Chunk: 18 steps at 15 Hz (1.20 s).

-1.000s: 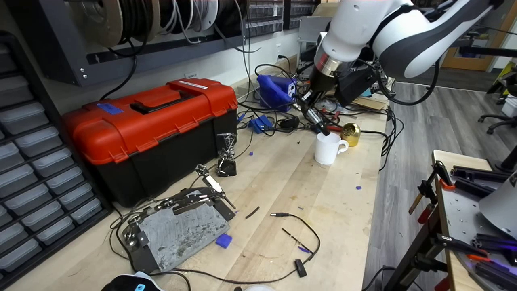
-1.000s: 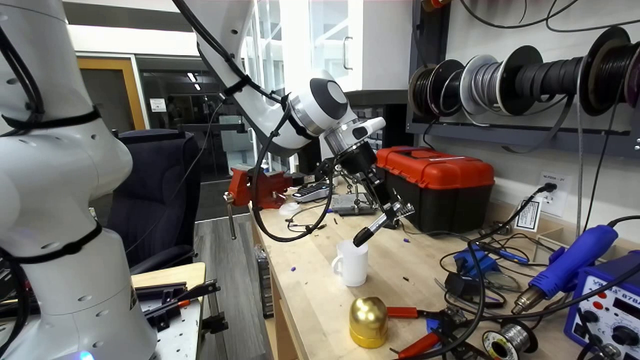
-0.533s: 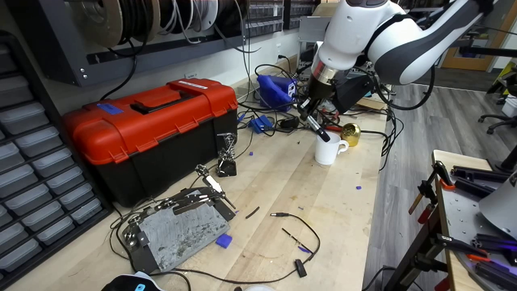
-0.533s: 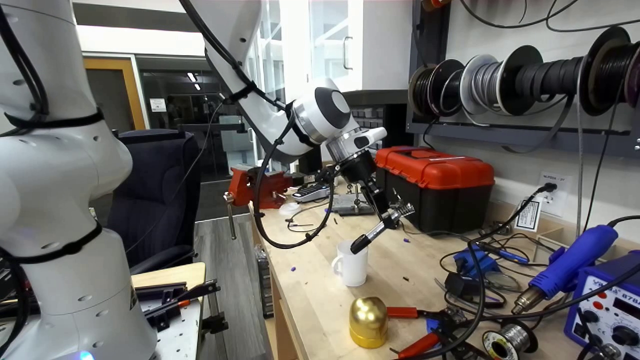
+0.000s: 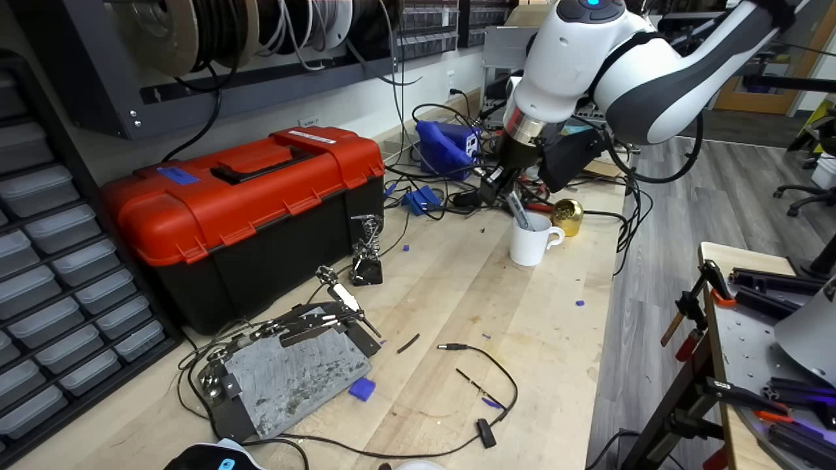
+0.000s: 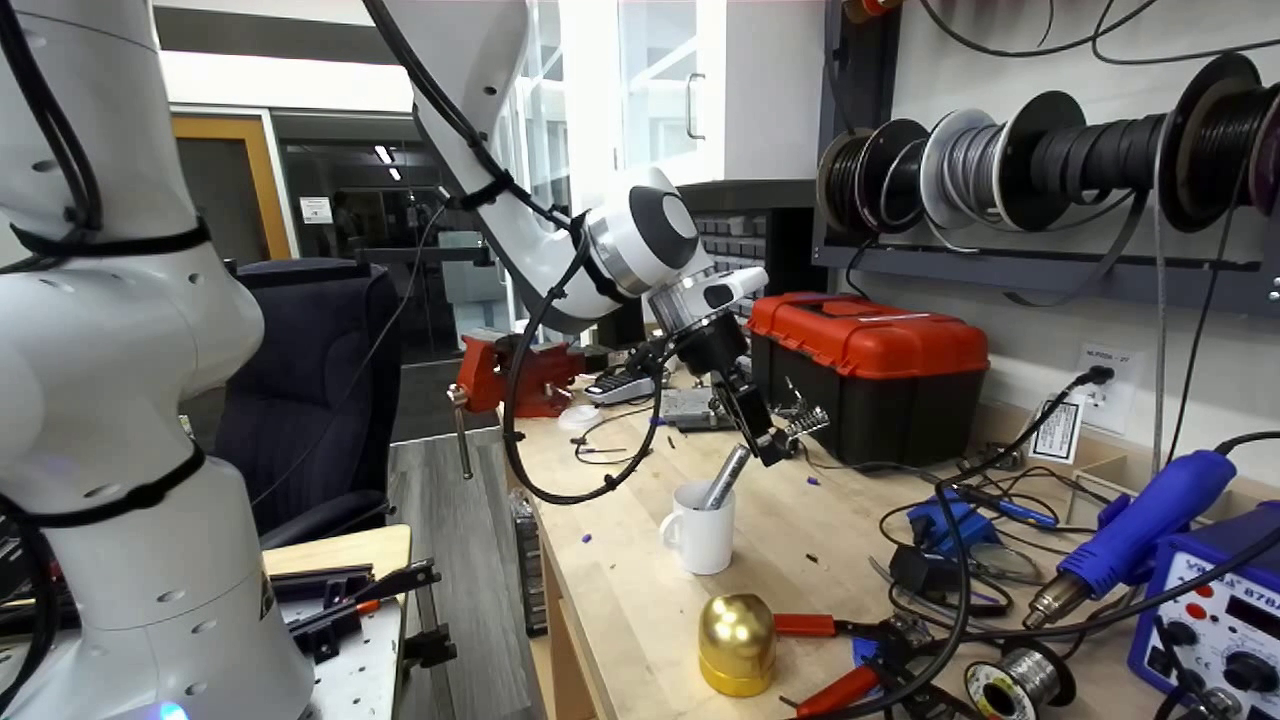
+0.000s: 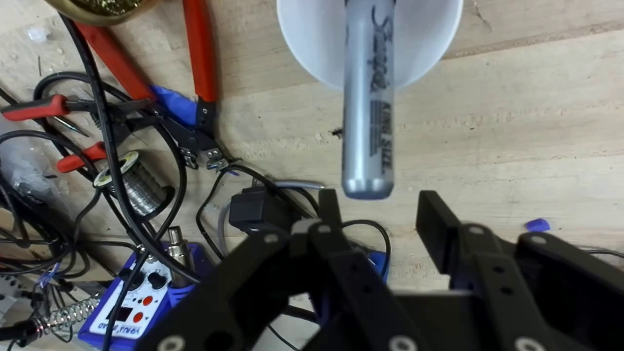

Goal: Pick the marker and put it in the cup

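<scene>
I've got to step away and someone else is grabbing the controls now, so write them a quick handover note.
Gripper: open, jaws apart, holding nothing; the wrist view shows a gap on both sides of the marker's end.
Marker: leaning in the cup, silver end sticking out above the rim, lower end out of sight.
Cup: upright on the workbench, near a gold pot.
Done: marker in the cup and let go.
Left: probably only drawing the gripper clear. I'd back straight off, since the marker's end is close to the jaws and might get nudged.
</scene>
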{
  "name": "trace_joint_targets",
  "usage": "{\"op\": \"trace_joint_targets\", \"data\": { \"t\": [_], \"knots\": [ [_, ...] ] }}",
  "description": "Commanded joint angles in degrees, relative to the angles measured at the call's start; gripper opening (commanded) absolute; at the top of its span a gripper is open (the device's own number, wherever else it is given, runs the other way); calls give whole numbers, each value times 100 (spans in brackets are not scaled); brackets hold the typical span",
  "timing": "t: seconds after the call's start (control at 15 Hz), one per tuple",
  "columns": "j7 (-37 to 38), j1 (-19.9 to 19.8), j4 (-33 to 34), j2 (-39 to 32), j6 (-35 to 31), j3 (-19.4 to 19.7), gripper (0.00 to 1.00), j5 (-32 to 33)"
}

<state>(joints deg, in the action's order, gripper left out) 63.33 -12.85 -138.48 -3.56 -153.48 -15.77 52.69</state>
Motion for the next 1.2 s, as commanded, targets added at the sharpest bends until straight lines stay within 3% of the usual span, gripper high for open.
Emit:
{"op": "trace_joint_targets", "data": {
  "t": [0.0, 0.27, 1.13],
  "knots": [
    [422, 42, -237, 104, -8, -1, 73, 234],
    [435, 46, -365, 111, -28, -24, 99, 157],
    [182, 20, -254, -6, -6, -25, 100, 14]
  ]
}}
